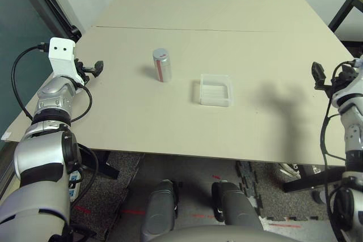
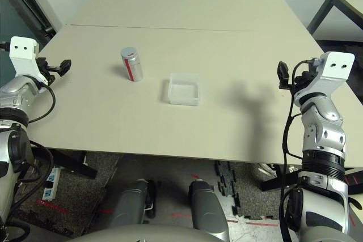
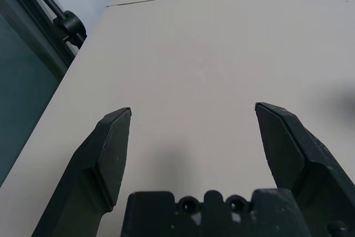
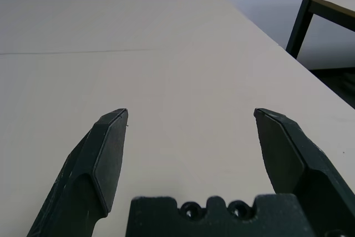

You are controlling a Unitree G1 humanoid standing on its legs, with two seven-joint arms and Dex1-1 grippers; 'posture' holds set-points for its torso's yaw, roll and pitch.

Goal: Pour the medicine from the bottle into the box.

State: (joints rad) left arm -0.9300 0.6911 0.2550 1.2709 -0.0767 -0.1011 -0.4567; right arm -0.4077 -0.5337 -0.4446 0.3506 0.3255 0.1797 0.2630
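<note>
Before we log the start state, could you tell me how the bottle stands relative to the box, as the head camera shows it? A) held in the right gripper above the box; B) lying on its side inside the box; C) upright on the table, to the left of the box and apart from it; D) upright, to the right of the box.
C: the bottle stands upright on the table, left of the box, with bare tabletop between them.

Soft, even light falls from above on the pale bench (image 1: 170,128). A blurry shadow of the right arm lies just left of the right tool (image 2: 285,76); the bottle (image 1: 162,64) casts a faint one leftward. No glare; the edges bow slightly.
</note>
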